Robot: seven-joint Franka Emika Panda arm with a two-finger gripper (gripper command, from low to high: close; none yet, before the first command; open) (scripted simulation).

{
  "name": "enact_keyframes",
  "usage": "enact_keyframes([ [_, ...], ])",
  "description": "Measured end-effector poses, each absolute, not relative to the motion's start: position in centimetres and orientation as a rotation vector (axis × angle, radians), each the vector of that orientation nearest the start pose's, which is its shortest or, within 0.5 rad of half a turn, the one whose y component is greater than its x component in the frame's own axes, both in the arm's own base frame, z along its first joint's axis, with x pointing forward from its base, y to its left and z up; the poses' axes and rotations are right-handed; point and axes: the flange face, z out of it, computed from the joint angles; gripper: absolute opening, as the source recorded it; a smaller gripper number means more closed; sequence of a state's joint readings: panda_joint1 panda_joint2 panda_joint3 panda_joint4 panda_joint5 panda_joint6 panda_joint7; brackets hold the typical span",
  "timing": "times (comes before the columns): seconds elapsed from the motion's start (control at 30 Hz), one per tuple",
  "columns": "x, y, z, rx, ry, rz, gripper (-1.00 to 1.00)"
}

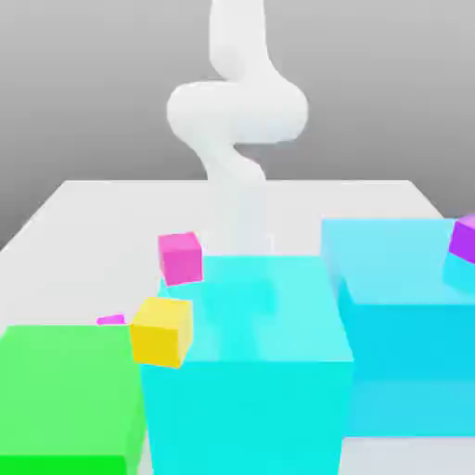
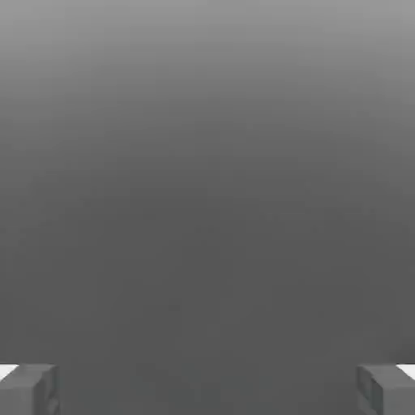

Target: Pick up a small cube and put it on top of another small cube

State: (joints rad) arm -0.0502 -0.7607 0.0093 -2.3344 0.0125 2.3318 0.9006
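Observation:
The small cube [image 1: 111,319] is a tiny magenta sliver on the white table [image 1: 93,213], peeking out behind the green block's top edge, just to the exterior view's left of a yellow cube [image 1: 162,331]. A larger hot-pink cube [image 1: 180,257] sits behind the yellow one. My white arm [image 1: 237,111] stands at the back of the table and drops down behind the big cyan block. In the hand view my gripper [image 2: 207,391] is open, its grey fingertips [image 2: 28,389] far apart with nothing between them, facing plain grey background.
A big cyan block [image 1: 246,371] fills the front centre, and a second cyan block [image 1: 399,315] stands to the exterior view's right. A purple cube [image 1: 464,238] sits at the right edge. A large green block [image 1: 65,399] occupies the front left.

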Motion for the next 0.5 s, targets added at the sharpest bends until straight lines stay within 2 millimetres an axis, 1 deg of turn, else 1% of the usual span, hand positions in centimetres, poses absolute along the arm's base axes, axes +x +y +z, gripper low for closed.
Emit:
enact_keyframes([
  [0.1,38.1,-3.2,64.7,-2.264,1.435,-0.875,0.0],
  [0.23,39.8,-5.7,60.1,-2.104,1.708,-0.769,0.0],
  [0.37,40.7,-8.3,55.3,-1.914,1.964,-0.667,0.0],
  [0.5,41.0,-10.9,50.5,-1.695,2.2,-0.57,0.0],
])
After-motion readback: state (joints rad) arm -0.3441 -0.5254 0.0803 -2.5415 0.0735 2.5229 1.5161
